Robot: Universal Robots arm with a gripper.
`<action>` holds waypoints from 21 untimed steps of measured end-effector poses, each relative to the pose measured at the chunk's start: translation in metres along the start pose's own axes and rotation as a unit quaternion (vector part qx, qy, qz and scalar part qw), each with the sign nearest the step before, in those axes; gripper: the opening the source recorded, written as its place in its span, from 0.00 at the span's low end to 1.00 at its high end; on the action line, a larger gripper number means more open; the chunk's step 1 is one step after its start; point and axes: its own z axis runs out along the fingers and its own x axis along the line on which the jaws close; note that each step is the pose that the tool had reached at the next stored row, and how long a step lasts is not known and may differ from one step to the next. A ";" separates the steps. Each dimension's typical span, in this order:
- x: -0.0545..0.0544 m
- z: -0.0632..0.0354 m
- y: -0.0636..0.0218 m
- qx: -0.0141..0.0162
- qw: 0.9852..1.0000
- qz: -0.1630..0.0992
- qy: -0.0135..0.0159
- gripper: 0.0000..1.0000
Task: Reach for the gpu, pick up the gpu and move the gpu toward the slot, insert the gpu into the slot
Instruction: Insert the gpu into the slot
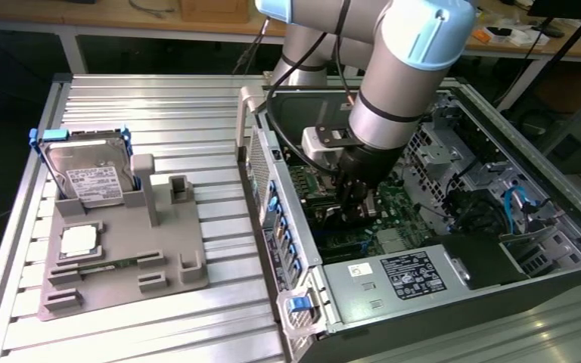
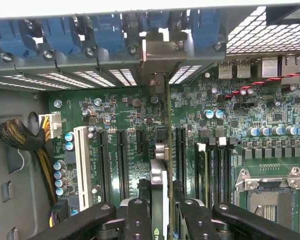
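Note:
My gripper is shut on the gpu, which shows edge-on as a thin dark card standing upright between the two black fingers. Its silvery end bracket sits against the rear slot openings of the case, under the blue latches. The card stands over the green motherboard, in line with the row of long black slots; the slot right beneath it is hidden by the card. In the exterior view the gripper is deep inside the open computer case.
A white slot, yellow-black cables and the bare processor socket surround the card. Outside the case, a grey fixture holds a silver hard drive in a blue frame and a square chip. The power supply lies at the case's near end.

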 end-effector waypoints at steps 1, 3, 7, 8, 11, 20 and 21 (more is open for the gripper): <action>0.000 0.0009 0.0000 0.000 1.000 0.000 0.000 0.27; 0.000 0.0021 0.0000 0.000 1.000 0.000 0.000 0.27; 0.000 0.0028 -0.0001 -0.001 1.000 0.000 0.002 0.27; 0.000 0.0029 -0.0002 -0.001 1.000 0.000 0.002 0.27; -0.001 0.0035 -0.0004 -0.002 1.000 0.000 0.005 0.27; -0.001 -0.0065 -0.0005 -0.002 1.000 0.000 0.005 0.27; -0.001 -0.0065 -0.0005 -0.002 1.000 0.000 0.005 0.27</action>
